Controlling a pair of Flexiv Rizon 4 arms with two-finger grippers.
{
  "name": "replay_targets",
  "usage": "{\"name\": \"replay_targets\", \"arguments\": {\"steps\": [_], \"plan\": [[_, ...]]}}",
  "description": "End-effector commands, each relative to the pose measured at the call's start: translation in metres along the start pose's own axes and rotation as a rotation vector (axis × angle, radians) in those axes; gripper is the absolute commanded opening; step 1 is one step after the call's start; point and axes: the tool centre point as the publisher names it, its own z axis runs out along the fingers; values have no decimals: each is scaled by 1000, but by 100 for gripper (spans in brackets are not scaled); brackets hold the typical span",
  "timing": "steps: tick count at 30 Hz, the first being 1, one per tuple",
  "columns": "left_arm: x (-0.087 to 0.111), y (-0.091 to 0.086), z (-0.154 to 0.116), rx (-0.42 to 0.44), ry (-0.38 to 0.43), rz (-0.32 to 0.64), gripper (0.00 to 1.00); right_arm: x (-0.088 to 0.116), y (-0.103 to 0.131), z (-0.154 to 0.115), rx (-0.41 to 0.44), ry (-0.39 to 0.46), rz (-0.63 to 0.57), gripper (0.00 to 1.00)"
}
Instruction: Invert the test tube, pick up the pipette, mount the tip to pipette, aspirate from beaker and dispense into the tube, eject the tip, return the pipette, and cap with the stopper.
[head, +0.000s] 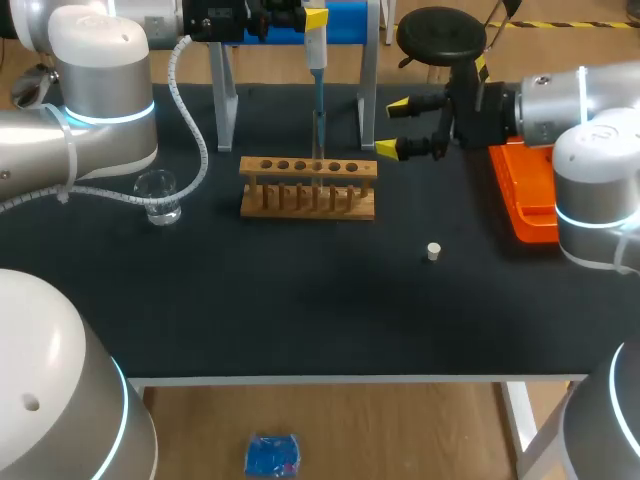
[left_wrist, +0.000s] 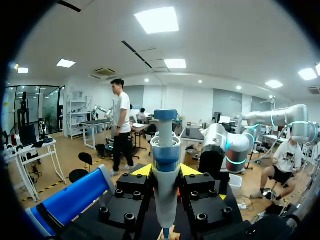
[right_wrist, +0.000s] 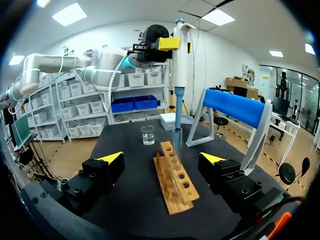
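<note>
Black table (head: 300, 310): left gripper (head: 314, 18) pinching pipette (head: 317, 55) upright, tip (head: 320, 125) in racked tube (right_wrist: 176, 141), likely dispensing; right gripper (head: 392, 128) spread, idle.

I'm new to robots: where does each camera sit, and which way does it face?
Head view: above and behind the robot, looking down on the table; the left arm and right arm enter from its sides.
Left wrist view: on the left wrist, looking along the left gripper, shut on the pipette.
Right wrist view: on the right wrist, looking past the open right gripper at the rack and beaker.
Shared: all three show the pipette.
</note>
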Motion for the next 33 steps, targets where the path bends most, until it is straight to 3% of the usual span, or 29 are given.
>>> {"name": "replay_targets", "arguments": {"steps": [1, 33], "plan": [[0, -1, 0, -2, -1, 0, 0, 0, 0, 0, -1, -1, 0, 100], [11, -7, -1, 11, -22, 37, 0, 0, 0, 0, -1, -1, 0, 100]]}}
